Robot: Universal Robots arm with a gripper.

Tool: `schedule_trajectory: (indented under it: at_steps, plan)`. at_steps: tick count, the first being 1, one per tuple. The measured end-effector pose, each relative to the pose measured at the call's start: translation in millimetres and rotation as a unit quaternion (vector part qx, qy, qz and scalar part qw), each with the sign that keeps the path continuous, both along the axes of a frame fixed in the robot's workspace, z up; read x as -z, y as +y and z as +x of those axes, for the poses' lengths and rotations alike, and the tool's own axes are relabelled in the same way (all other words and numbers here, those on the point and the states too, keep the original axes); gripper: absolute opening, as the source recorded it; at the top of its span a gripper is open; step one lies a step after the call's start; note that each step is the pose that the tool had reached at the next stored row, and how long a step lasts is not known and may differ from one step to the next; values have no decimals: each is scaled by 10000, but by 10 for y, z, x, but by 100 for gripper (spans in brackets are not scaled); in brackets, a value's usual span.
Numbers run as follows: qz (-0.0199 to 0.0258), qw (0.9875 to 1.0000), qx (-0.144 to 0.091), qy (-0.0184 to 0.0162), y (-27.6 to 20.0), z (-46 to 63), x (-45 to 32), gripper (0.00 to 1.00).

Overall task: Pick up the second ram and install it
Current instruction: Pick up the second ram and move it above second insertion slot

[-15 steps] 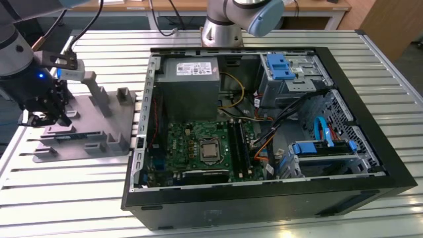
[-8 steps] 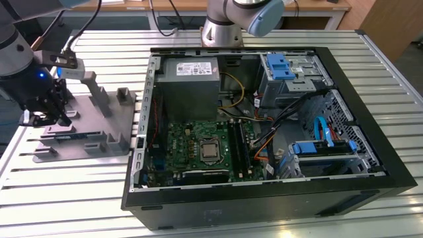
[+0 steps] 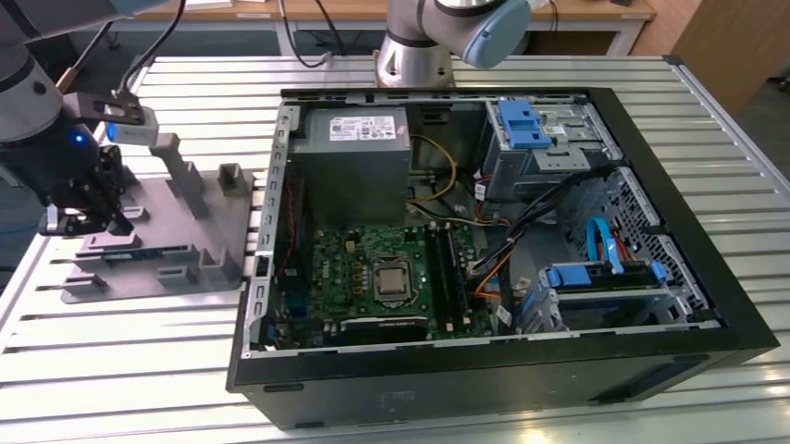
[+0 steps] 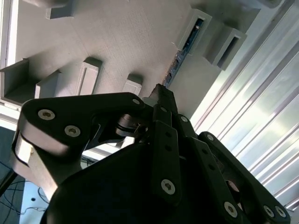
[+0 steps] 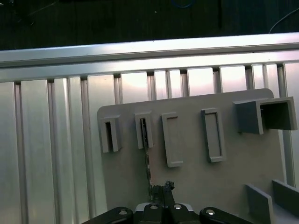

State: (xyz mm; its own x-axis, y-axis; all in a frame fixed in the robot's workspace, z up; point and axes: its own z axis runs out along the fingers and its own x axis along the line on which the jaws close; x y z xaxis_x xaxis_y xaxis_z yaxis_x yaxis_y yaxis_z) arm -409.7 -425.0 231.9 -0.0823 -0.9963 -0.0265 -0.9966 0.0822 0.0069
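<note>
The second ram stands on edge in the grey fixture plate, one end in a raised slot block. It runs as a thin dark strip straight to my fingertips. My gripper is shut on the near end of the stick, just above the plate. In the second wrist view the ram runs from a slot down to the gripper. In the exterior view the gripper hangs over the plate's end on the exterior view's left, with the ram beside it.
The open computer case lies to the exterior view's right of the plate, with the green motherboard, its black slots and the grey power supply. Upright posts rise from the plate. The table is ribbed metal.
</note>
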Motion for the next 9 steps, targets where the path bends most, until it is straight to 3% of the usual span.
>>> schedule_trajectory:
  at_steps: [9]
  plan:
    - [0,9994,-338,0,0,0,0,10]
